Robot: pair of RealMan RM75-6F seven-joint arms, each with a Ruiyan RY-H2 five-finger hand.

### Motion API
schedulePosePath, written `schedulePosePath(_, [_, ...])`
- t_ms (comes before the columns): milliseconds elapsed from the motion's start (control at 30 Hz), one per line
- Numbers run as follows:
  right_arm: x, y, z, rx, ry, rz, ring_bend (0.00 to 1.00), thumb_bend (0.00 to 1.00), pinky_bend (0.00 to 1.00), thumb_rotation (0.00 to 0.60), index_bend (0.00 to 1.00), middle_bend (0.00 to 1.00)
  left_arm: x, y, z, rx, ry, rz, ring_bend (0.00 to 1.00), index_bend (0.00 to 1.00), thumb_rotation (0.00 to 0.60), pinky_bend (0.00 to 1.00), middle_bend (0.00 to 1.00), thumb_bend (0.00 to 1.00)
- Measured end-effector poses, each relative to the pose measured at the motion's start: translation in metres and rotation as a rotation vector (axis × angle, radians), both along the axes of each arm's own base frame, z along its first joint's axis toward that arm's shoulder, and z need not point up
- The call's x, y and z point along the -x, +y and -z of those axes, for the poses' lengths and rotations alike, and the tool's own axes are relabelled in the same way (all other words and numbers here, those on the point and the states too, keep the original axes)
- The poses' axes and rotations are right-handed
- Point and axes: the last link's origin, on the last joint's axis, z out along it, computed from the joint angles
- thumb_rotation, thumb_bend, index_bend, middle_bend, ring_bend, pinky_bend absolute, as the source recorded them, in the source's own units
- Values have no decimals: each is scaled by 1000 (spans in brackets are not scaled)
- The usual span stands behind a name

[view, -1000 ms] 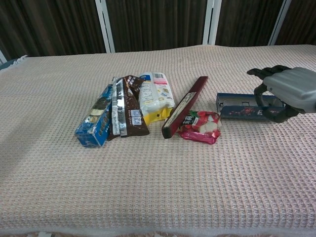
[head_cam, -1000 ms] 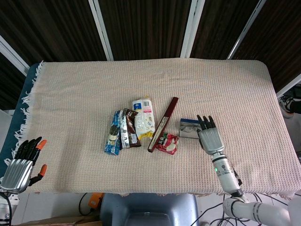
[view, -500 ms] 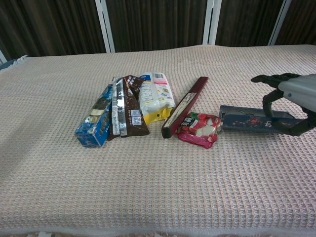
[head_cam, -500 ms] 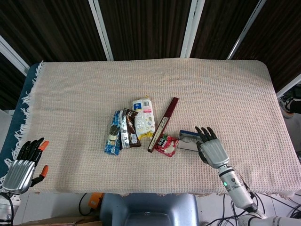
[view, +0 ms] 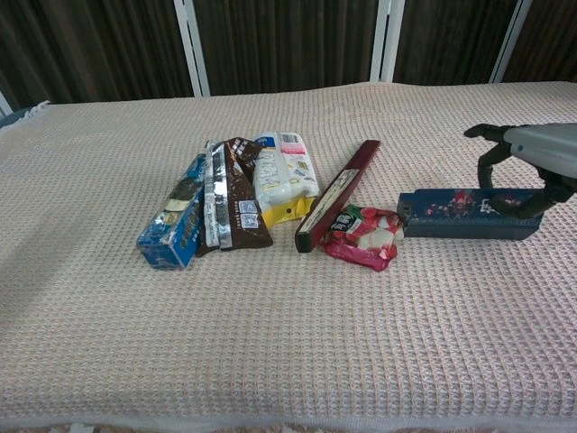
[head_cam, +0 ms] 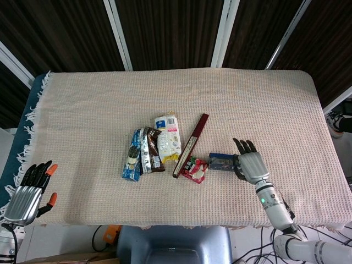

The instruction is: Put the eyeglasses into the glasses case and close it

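Right hand [view: 527, 171] on dark blue glasses case [view: 460, 212], fingers draped over far end. Case lies shut, touching red snack pack [view: 363, 235]. Left hand [head_cam: 27, 192] open, over table's near left corner. Eyeglasses unseen. Press lid evenly, avoid sliding.

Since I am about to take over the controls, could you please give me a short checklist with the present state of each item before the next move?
1. Glasses case lies closed on the table: ok.
2. Right hand rests on the case: ok.
3. Firm grip on the case: none.
4. Eyeglasses in view: not ok, none seen.
5. Left hand open, over the table's near left corner: ok.
6. Red snack packet touches the case end: yes.
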Motion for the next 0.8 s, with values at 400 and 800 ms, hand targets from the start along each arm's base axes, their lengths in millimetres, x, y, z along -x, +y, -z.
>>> schedulePosePath(400, [6,-32,6,18,0,75,0,629,0,600,723,89,0,3,3,6,11,-10,0,0,600,29,0,429])
schedulePosePath(800, [7,-48,11,41,33,99,0,629,0,600,716,89,1,4,3,6,14,-18,0,0,600,30,0,430])
